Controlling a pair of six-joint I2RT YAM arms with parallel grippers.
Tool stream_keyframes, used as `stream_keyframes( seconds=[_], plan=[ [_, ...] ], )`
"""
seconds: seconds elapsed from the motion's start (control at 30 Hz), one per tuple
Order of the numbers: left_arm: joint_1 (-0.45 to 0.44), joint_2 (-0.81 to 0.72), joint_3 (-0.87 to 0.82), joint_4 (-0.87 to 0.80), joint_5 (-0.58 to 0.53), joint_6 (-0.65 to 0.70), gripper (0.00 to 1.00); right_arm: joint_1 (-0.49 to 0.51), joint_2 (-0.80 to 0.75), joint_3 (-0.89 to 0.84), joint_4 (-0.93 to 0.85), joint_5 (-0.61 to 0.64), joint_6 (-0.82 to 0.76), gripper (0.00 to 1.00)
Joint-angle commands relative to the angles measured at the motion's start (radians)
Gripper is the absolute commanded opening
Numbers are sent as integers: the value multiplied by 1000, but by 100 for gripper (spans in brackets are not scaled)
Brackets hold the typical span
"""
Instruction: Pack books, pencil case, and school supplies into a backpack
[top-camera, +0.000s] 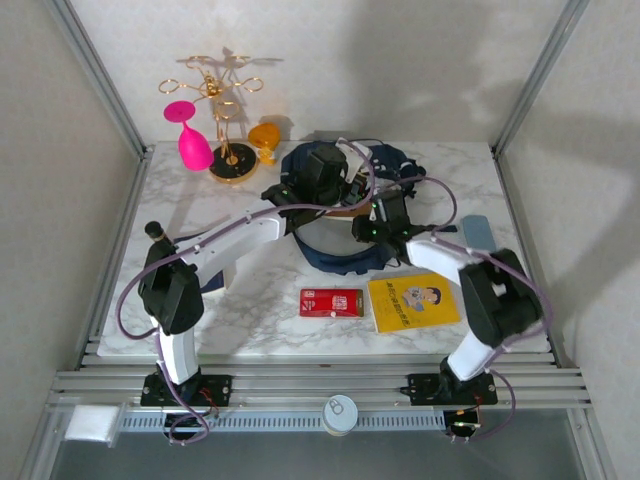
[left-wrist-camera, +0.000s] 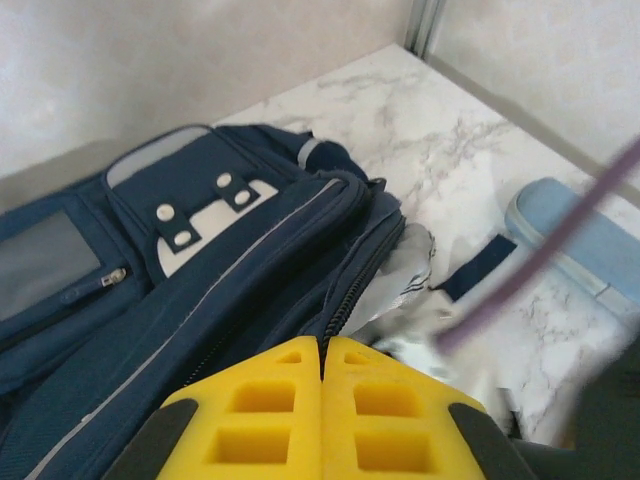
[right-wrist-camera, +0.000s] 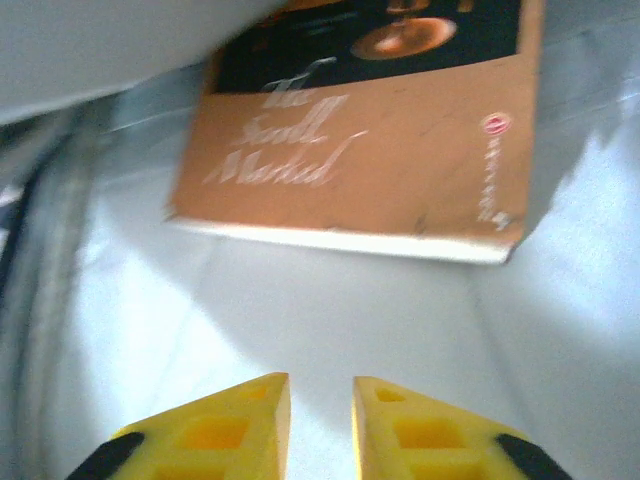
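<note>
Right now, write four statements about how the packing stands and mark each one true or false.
1. The brown book lies inside the backpack. True.
2. The yellow book is packed as well. False: it lies on the table beside the red box.
3. The left gripper is shut. True.
4. The right gripper clamps the brown book. False: its fingers stand apart, short of the book.

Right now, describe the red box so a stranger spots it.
Find the navy backpack in the middle of the marble table. Just in front of it, toward the near edge, lie two flat things; the red box is the left one, smaller than the yellow book beside it.
</note>
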Motion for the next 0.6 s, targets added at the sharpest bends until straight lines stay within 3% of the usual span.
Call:
stream_keyframes(
  seconds=[0.0, 0.2, 0.33, 0.5, 0.57],
  plan=[
    [-3, -59, -52, 71, 33, -74, 0, -1, -176, -68, -49, -126, -18, 29],
    [-6, -119, -244, 134, 182, -231, 4, -4, -411, -96, -295, -53, 69, 35],
    [-26, -148, -318, 126, 282, -303, 23, -36, -471, -53, -560, 84, 209, 37],
    [-115, -173, -369, 128, 260, -417, 41, -144, -583, -122, -772, 83, 370, 41],
    [-155, -155, -384, 147, 264, -469, 43, -153, -626, -152, -862, 117, 452, 44]
  ],
)
